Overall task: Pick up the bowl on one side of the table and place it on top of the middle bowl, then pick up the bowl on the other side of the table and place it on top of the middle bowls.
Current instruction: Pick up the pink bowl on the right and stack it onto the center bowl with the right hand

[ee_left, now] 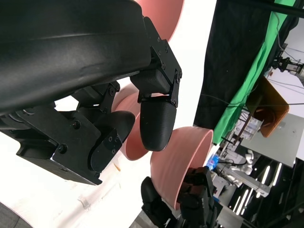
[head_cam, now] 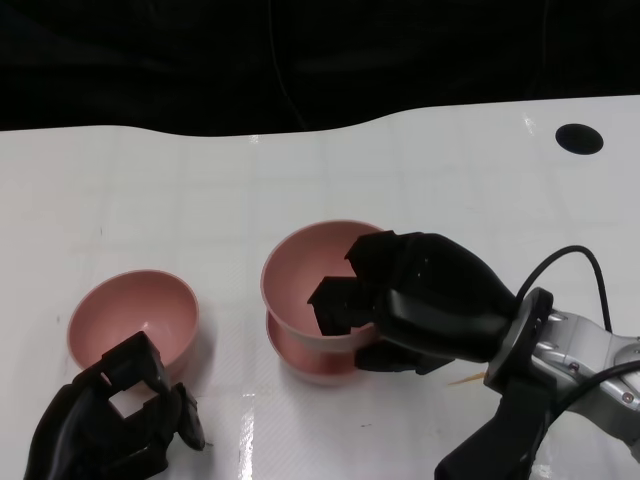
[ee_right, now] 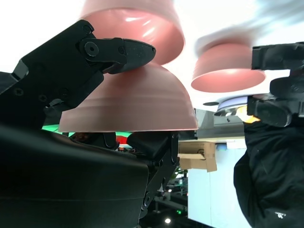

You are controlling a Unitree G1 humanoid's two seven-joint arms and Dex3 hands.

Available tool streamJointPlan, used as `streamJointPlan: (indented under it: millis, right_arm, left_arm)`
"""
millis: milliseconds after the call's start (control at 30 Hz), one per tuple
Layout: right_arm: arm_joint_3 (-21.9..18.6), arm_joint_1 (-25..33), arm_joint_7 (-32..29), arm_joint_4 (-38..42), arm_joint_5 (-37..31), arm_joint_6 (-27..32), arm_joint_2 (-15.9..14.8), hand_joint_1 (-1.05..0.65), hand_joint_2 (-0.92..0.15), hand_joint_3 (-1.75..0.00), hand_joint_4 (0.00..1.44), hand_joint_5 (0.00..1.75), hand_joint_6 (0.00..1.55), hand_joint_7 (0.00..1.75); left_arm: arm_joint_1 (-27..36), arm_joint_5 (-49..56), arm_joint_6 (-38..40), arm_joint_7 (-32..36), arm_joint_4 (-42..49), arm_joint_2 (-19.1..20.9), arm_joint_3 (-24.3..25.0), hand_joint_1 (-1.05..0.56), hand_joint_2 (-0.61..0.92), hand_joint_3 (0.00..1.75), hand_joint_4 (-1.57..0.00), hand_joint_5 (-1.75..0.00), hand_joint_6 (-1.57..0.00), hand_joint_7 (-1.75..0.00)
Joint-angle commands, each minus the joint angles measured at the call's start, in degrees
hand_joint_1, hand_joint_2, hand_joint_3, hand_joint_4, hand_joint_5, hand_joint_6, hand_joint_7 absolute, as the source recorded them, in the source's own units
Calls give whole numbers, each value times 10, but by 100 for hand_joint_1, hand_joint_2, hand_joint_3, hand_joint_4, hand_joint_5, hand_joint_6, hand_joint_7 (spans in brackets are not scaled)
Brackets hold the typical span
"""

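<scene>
A glossy white table (head_cam: 200,180) runs under a black backdrop, with a small dark round hole (head_cam: 579,138) near its far right corner.

The right hand's fingers (head_cam: 335,300) hook over the near rim of a pink, smooth plastic bowl (head_cam: 315,265), with the thumb part below against its outer wall; the right wrist view shows the same pinch across the rim from either side. So the right hand (head_cam: 420,300) is grasping this upper bowl. It sits slightly tilted over a second pink bowl (head_cam: 300,362) in the middle of the table, only whose lower rim and side peek out beneath. I judge the first stacking step is at its close: the bowl is in or just above the middle one, and the rim grip seems chosen so that the fingers stay clear of the nesting surfaces and can let go without dragging the stack.

The left hand (head_cam: 110,425) hovers at the near left edge, its fingers curled loosely inward around nothing, just short of the third pink bowl (head_cam: 133,318), which stands upright on the table, well apart from the stack. That placement suggests it waits ready for the second pick.

A black cable (head_cam: 570,265) loops above the silver right forearm (head_cam: 590,365).
</scene>
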Motion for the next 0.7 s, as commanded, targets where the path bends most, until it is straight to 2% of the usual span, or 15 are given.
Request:
streamJointPlan:
  millis: [33,333,567,700]
  right_arm:
    - [5,-16,-20,19,-5,-3,2,-20,-59,-76,91,175,62,170]
    - [19,-30,-55,57,-20,-2,5,-20,-59,-76,92,175,66,162]
    - [25,-32,-46,63,-16,-1,5,-20,-61,-75,90,175,65,161]
    - [29,-30,-45,64,-18,2,7,-20,-60,-72,89,175,63,166]
  left_arm:
    - [0,6,-12,6,6,6,3,-3,53,131,-83,-175,-70,-174]
    - [0,4,-19,2,13,5,1,-3,56,128,-83,-175,-70,-171]
    - [0,6,-23,5,12,5,-3,-4,55,127,-83,-175,-73,-170]
    - [-1,5,-23,6,12,6,-4,-4,54,129,-84,-175,-75,-169]
